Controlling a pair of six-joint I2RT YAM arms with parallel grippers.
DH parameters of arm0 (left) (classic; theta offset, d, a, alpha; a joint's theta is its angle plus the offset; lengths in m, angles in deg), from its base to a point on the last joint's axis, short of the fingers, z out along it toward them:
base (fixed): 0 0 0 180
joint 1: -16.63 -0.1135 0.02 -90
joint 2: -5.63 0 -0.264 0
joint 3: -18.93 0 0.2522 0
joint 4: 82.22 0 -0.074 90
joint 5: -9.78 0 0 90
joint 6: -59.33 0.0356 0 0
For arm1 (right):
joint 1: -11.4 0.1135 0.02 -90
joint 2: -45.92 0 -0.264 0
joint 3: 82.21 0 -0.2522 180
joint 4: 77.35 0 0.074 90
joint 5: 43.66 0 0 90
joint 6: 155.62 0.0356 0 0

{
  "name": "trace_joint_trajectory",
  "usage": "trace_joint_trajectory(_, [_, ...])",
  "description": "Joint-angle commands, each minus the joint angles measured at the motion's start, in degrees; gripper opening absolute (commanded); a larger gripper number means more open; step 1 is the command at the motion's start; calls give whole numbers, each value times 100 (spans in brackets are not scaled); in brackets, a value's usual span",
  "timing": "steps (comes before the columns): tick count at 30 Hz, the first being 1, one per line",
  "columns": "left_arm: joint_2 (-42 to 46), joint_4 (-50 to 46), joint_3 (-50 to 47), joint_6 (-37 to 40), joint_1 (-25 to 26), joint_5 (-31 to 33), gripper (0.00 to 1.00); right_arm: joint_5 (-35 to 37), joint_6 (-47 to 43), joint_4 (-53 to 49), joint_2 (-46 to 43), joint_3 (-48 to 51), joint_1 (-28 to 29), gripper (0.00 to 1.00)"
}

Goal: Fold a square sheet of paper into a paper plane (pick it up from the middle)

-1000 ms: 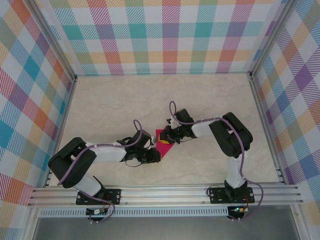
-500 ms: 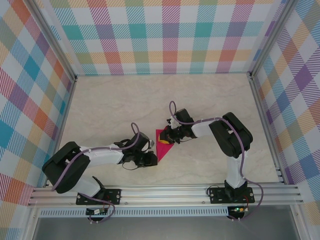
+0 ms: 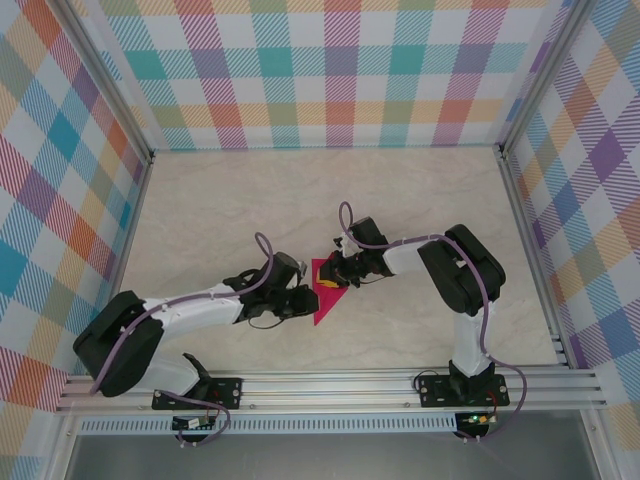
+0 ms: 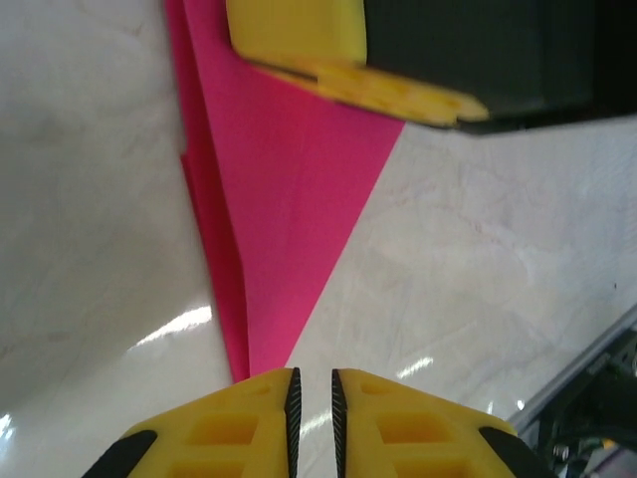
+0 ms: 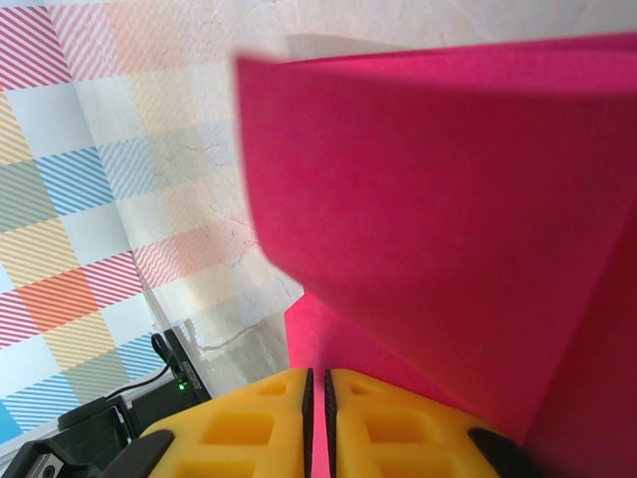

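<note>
Right pincer (image 5: pixel 318 378) pressed down on pink paper (image 5: pixel 448 199); left pincer (image 4: pixel 311 378) nearly together (grip unclear).

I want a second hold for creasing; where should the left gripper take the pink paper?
The pink paper at its narrow tip, coming lengthwise from the bases' side: the right gripper presses down on the wide end, and the folded edge likely stiffens the tip.

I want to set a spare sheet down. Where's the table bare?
Bare: the far half of the table up to the back wall, and the strip between the right arm and the right-hand wall. Crowded: the near middle, where the left gripper and right gripper meet at the pink paper.
</note>
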Motion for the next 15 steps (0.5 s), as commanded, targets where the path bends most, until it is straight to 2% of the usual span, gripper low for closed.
trace_joint_trajectory(1, [-464, 629, 261, -182, -40, 266, 17, 846, 42, -661, 591, 267, 6, 14])
trace_joint_trajectory(7, [-1006, 1242, 306, -297, -44, 328, 15, 846, 22, -708, 586, 266, 6, 14])
trace_joint_trajectory(15, [-1084, 651, -213, -445, -41, 950, 11, 811, 32, -682, 568, 253, 6, 14])
